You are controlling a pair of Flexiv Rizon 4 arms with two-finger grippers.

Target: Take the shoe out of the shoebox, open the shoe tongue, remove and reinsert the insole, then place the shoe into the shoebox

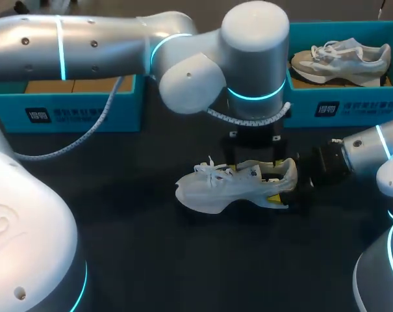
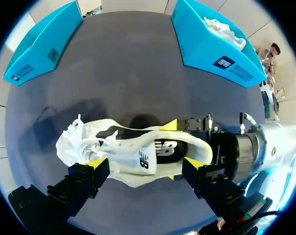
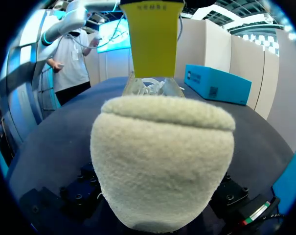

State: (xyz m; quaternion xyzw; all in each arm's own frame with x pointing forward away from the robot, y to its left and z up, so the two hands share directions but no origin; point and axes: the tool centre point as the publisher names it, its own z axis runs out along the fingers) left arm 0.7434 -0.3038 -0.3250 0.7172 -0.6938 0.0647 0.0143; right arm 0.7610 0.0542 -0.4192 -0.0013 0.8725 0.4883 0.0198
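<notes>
Shoe (image 1: 235, 185) sits on the table (image 1: 183, 260), right fingers (image 2: 168, 125) pinching its heel from 2 sides to steady it, left fingers (image 2: 96, 162) spread wide over the opening, I'd guess to work inside.

Dark table (image 1: 151, 260), a grey-beige sneaker (image 1: 342, 60) at its far right.

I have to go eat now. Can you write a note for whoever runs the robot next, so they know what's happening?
The left tool is open, its fingers spread over the shoe.
The right tool seems shut on the shoe's heel.
The shoe is on the table, in front of two blue boxes: the right shoebox holds a second shoe, the left shoebox shows none.
Done: shoe is out.
Left to do: tongue and insole (progress unclear), then shoe back in a box.
</notes>
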